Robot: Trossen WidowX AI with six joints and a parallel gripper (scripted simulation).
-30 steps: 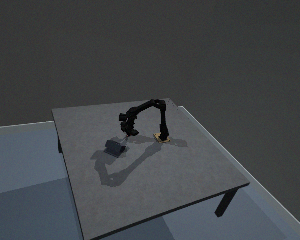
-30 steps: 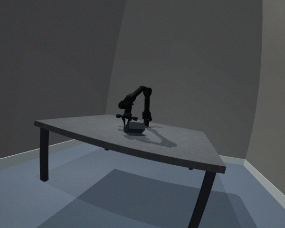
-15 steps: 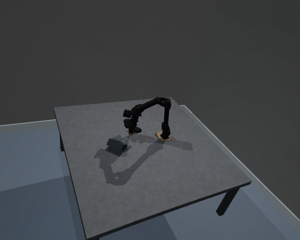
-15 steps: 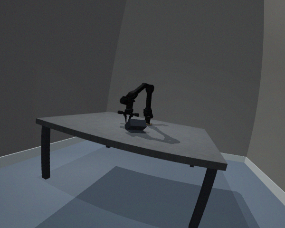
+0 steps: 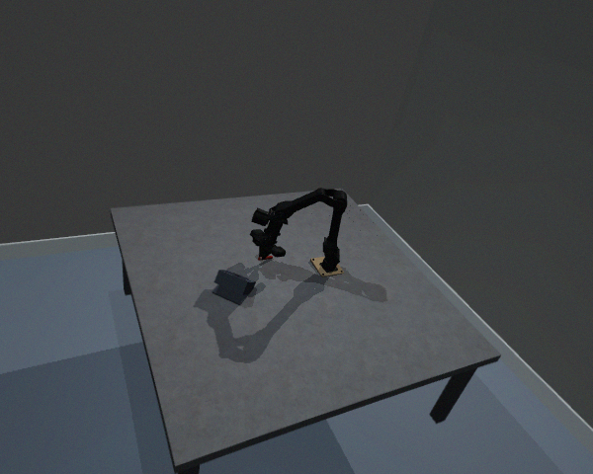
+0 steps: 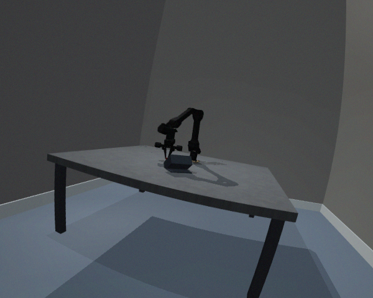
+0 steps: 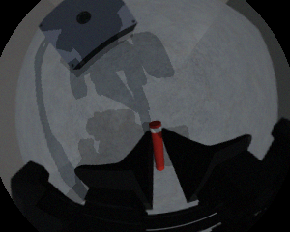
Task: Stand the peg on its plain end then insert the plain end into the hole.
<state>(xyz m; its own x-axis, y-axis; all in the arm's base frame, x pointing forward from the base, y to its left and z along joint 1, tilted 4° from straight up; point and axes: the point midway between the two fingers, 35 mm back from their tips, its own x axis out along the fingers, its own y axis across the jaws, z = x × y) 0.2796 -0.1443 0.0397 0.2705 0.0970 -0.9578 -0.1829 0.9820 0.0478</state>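
The red peg [image 5: 269,257] [image 6: 166,158] [image 7: 159,152] has a white band near one end. My gripper [image 5: 264,257] [image 7: 156,131] is shut on the peg close to its banded end, with a fingertip on each side. In the wrist view the banded end is at the fingertips and the plain end points down the picture. In the top view the peg looks near level and low at the table; whether it touches the table is not clear. The sloped panel [image 5: 232,286] [image 6: 180,162] [image 7: 103,34] shows its dark, empty hole [image 7: 83,17] in the wrist view.
The panel block stands close to the gripper, on the side away from the arm's tan base plate [image 5: 317,265]. The arm arches above the grey table [image 5: 337,347] [image 6: 109,160]. Its shadows fall over the table around the panel.
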